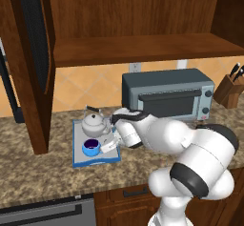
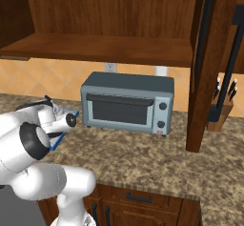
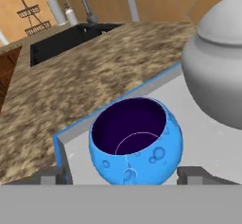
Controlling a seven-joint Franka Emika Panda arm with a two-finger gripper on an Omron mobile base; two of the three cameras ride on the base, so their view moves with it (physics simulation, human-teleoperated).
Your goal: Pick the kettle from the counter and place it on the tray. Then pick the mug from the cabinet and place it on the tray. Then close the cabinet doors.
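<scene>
The blue mug stands upright on the grey tray with the blue rim, close to its near corner. My gripper is open, one fingertip on each side of the mug and not pressing it. The white-silver kettle sits on the same tray just beyond the mug. From the left base view, the tray lies on the granite counter with the kettle behind the mug, and my gripper reaches in from the right. The cabinet hangs above, its left door swung open.
A grey toaster oven stands on the counter right of the tray, close behind my arm. A knife block sits at the far right. The right cabinet door hangs open over the counter. A sink lies beyond the tray.
</scene>
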